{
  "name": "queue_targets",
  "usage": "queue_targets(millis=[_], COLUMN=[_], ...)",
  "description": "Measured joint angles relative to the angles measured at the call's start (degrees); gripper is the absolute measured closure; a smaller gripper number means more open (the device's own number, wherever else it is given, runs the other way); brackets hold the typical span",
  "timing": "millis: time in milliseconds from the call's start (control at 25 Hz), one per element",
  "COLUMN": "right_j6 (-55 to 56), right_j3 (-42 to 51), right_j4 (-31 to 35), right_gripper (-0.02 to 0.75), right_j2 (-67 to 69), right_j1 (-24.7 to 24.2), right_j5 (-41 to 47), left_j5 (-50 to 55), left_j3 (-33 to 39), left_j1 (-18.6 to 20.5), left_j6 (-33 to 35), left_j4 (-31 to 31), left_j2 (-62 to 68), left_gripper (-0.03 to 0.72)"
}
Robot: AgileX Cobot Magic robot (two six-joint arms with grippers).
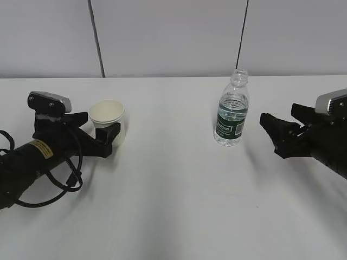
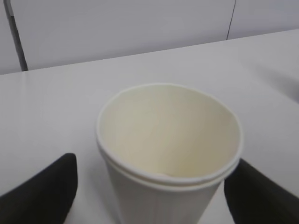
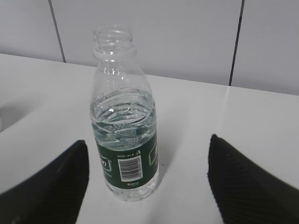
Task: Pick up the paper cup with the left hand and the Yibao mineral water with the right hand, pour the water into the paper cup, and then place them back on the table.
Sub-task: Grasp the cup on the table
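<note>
The white paper cup (image 1: 108,116) stands upright and empty on the white table (image 1: 173,206) at the left. My left gripper (image 1: 103,123), on the arm with the yellow sticker, is open with one finger on each side of the cup; in the left wrist view the cup (image 2: 168,140) sits between the fingers (image 2: 44,191), with a gap on the left. The Yibao mineral water bottle (image 1: 232,111) stands capless at centre right, about two-thirds full of water (image 3: 124,114). My right gripper (image 1: 277,118) is open and empty, a short way right of the bottle (image 3: 125,140).
A pale panelled wall (image 1: 173,32) with dark seams runs behind the table. A black cable (image 1: 59,184) loops beside the left arm. Bare tabletop lies between cup and bottle and in front of both.
</note>
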Motion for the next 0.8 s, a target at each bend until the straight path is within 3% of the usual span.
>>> queue_targets(millis=[800], right_j6=[0.0], right_j3=[0.0], right_j4=[0.0], right_gripper=[0.153], right_j2=[0.0], right_j1=[0.0], right_j5=[0.0], left_j5=[0.09], left_j3=[-4.32], left_j1=[0.0], left_j6=[-0.27], left_j4=[0.12], left_j2=[3.79], left_gripper=[0.107])
